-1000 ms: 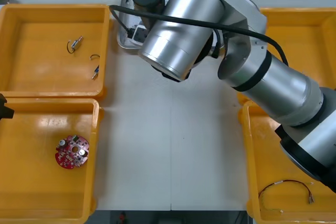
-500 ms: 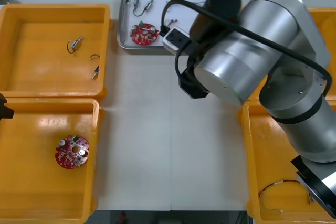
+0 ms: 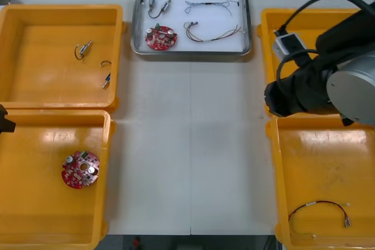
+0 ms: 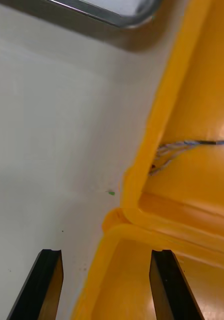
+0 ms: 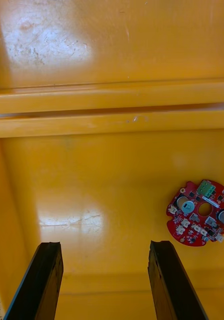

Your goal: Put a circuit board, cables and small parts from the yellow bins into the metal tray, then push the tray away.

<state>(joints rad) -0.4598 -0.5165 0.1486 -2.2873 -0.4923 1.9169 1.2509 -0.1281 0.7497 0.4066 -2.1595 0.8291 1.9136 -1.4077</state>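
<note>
The middle strip of the table was bare from the near edge right up to the metal tray, so plenty of room there. My right arm hung over the rims where the two right yellow bins met, blocking that side. The left gripper, fingers spread, had bare bin floor between them, with a circuit board just beside one finger.

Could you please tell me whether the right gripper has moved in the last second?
Yes. The right gripper swung away from the tray to the robot's right and now hangs open over the right bins' meeting rims.
</note>
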